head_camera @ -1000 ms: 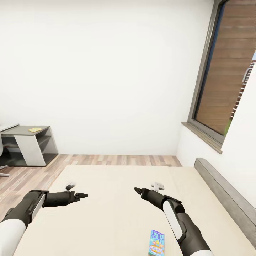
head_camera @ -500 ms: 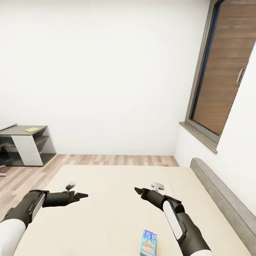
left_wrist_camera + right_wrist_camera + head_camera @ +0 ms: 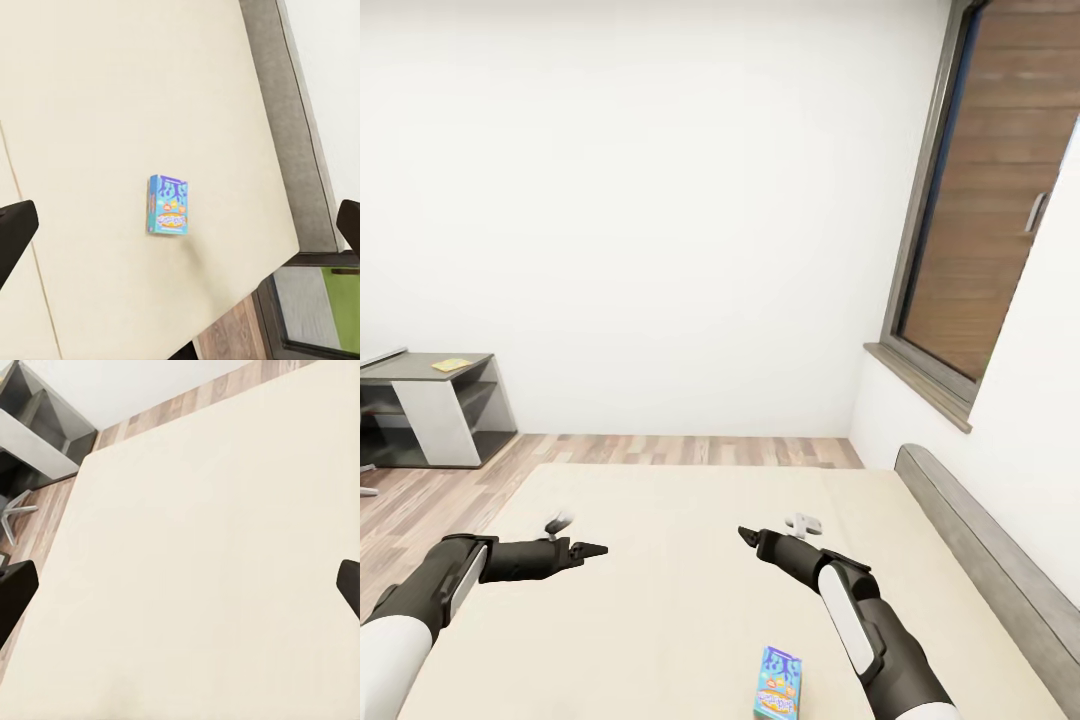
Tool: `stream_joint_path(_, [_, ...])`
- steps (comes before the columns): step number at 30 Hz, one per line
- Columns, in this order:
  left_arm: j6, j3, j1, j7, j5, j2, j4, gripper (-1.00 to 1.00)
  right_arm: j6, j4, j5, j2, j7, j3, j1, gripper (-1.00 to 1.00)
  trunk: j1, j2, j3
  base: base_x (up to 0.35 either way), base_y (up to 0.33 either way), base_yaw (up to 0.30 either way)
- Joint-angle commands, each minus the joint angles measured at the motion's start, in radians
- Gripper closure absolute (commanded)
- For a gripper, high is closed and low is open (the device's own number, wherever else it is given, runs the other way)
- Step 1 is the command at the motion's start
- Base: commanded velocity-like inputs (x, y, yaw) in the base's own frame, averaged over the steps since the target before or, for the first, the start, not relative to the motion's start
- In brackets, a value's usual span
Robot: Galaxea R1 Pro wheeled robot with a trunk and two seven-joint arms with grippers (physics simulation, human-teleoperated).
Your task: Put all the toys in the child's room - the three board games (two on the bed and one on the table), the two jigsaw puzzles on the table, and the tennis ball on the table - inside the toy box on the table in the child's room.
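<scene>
Board game on bed; left wrist cam shows whole box.

The bed spreads across the lower half of the head view, both arms stretched over it; the left gripper hangs above its left part and the right gripper above its middle, well apart; a board game lies on the bed near the front, just left of the right forearm; the headboard runs along the bed's right side, under the window; a table stands on the floor at far left, beyond the bed, with a small flat item on top.
</scene>
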Motion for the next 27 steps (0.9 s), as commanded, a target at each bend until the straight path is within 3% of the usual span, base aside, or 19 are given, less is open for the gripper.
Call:
stream_joint_path(1, [0.009,0.004,0.000,-0.005,-0.004,-0.001,0.000,-1.00,0.004,-0.001,-0.001,0.000,0.002,-0.001,0.000,-1.00,0.000,-0.001,0.000,0.000,0.021,0.000])
stream_joint_path(27, [0.004,0.005,0.000,-0.024,0.005,0.002,0.000,-1.00,0.009,0.001,-0.002,0.002,-0.017,-0.002,-0.008,-1.00,0.000,-0.001,0.000,0.000,0.021,0.000])
